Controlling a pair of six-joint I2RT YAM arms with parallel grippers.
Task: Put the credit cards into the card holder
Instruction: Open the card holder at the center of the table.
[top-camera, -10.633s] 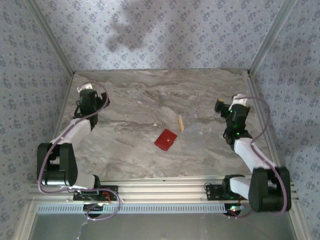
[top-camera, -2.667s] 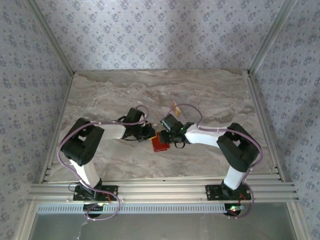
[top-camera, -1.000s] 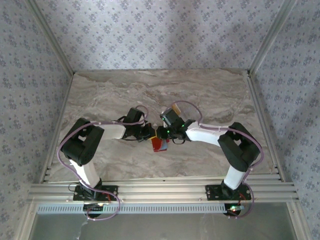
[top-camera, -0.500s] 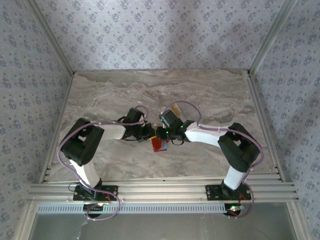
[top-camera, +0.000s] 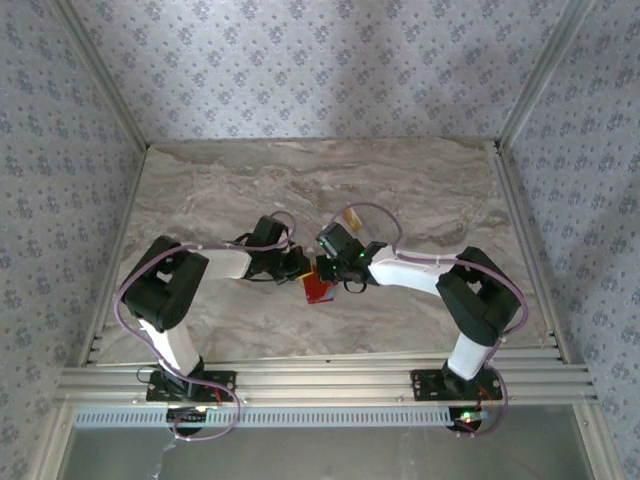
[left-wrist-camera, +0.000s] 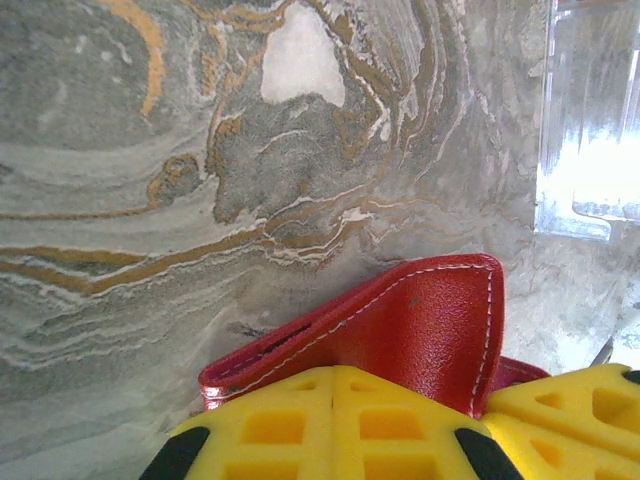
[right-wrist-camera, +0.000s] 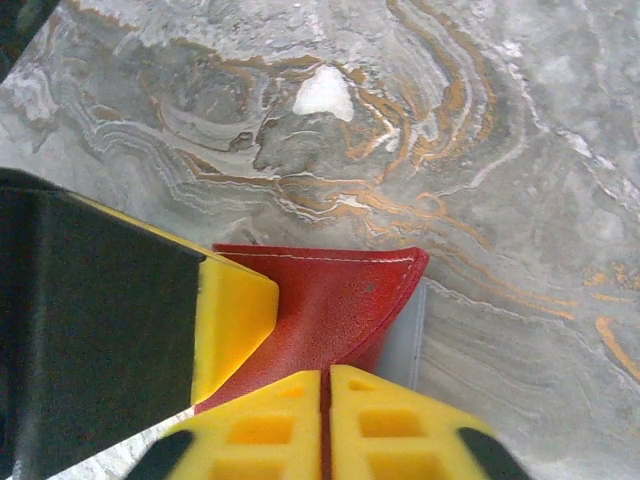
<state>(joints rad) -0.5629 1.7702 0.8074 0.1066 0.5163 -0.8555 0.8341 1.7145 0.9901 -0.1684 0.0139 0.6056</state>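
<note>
Card holder (top-camera: 318, 291) lies between the arms; left tool (left-wrist-camera: 333, 390) and right tool (right-wrist-camera: 326, 385) each pinch its red flaps from opposite sides.

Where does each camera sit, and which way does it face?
Top external: above and behind, looking down on the table; both arms show, left gripper and right gripper together at the red card holder.
Left wrist: on the left arm, facing the card holder past its own yellow fingers.
Right wrist: likewise, from the right arm.
All share the card holder.
</note>
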